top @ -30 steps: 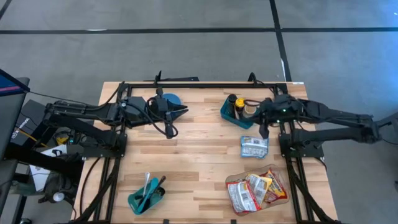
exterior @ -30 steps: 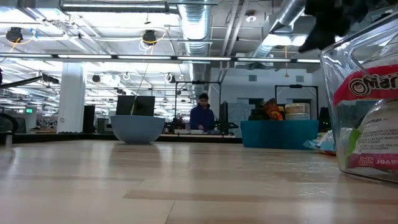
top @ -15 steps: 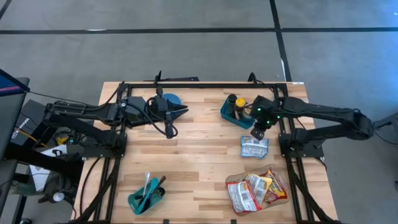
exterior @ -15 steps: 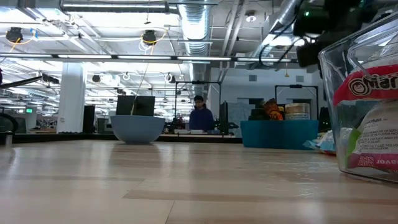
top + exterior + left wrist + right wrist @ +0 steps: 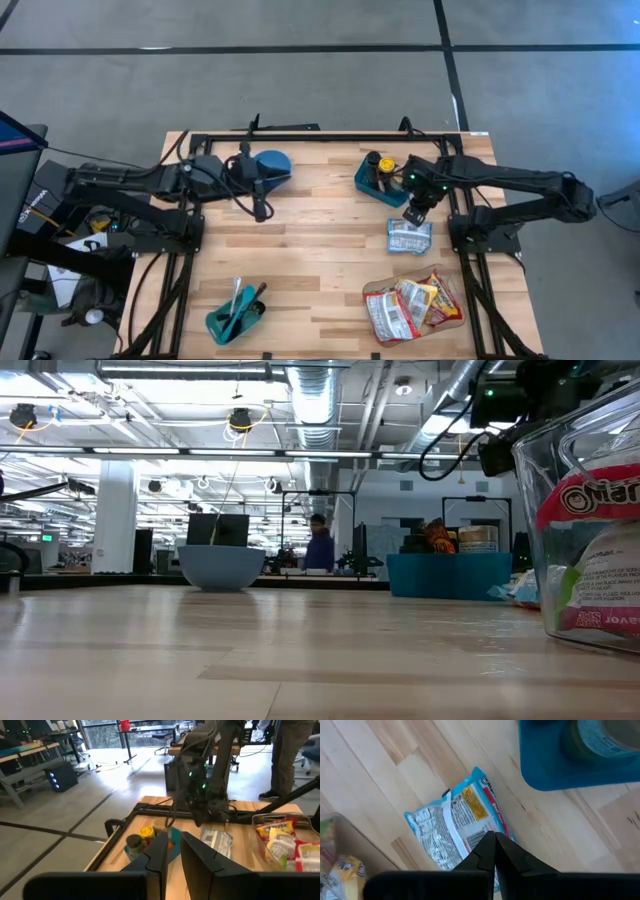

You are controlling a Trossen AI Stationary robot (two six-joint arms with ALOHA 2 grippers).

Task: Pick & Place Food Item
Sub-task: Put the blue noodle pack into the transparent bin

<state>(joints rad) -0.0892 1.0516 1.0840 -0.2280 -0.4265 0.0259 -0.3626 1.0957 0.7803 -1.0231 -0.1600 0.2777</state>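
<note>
Since the earlier frame our right gripper [image 5: 417,213] has swung in from beside the teal bin [image 5: 378,184] to hover just above the blue snack packet [image 5: 409,237], fingers pressed together and empty. Our left gripper [image 5: 258,207], nearly closed and holding nothing, has pulled back beside the blue bowl [image 5: 275,161]. We judge the pick not yet begun; grasping and placing remain.

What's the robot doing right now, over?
Right hand shut, hovering above the blue-and-white flat foil snack packet, nothing held. Left hand nearly shut, empty, beside the round blue bowl. Nothing in the way.
</note>
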